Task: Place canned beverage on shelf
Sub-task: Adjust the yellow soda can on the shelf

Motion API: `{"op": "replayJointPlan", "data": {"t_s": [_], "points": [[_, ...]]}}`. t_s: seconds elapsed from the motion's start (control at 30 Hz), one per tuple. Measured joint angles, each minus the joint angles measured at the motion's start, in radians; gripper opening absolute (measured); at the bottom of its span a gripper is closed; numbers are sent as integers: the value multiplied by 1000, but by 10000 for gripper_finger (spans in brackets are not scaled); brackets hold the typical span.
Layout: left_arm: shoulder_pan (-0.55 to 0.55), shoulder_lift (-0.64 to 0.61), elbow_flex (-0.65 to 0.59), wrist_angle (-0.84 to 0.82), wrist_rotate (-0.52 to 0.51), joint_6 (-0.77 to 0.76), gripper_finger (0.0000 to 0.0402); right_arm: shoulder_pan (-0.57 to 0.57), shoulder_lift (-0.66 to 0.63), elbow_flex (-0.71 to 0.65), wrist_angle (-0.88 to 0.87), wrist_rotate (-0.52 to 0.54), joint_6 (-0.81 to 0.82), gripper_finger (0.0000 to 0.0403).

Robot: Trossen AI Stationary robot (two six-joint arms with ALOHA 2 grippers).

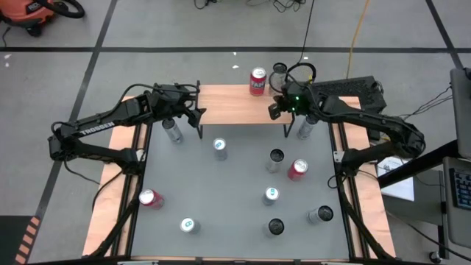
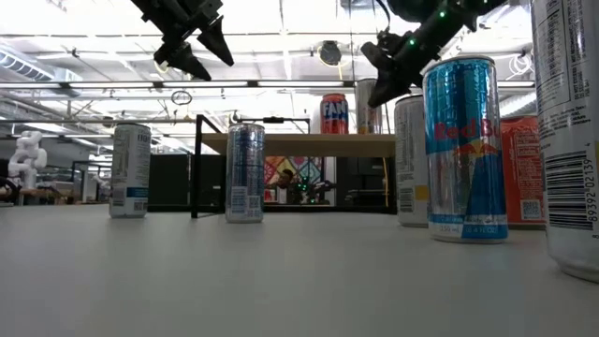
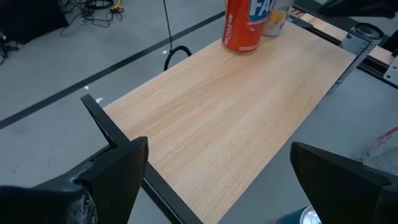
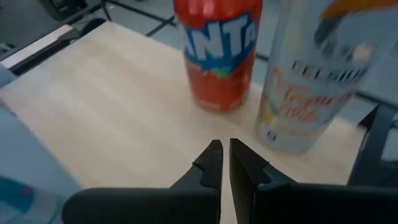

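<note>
The shelf, a low rack with a light wooden top on black legs, stands at the table's far edge. On its right part stand a red Fanta can and a silver can, also seen as the Fanta can and the silver can. My right gripper is shut and holds nothing; it hangs above the shelf top, just near of those two cans. My left gripper is open and empty, above the shelf's left end.
Several cans stand on the grey table: silver ones, a dark-topped one, a red one, and more toward the near edge. Wooden side boards flank the table.
</note>
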State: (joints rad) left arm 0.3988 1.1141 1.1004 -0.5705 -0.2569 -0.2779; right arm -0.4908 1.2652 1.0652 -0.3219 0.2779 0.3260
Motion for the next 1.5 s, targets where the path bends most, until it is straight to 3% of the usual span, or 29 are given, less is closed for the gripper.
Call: {"op": "replayJointPlan", "data": {"t_s": [0.47,0.83,1.5], "points": [[0,0,0,2,1,-5,392,0,72,-6,25,167,-98,0],[0,0,0,1,3,-5,392,-1,119,-6,121,198,-103,0],[0,0,0,0,10,-5,392,-14,120,-6,124,249,-111,0]]}}
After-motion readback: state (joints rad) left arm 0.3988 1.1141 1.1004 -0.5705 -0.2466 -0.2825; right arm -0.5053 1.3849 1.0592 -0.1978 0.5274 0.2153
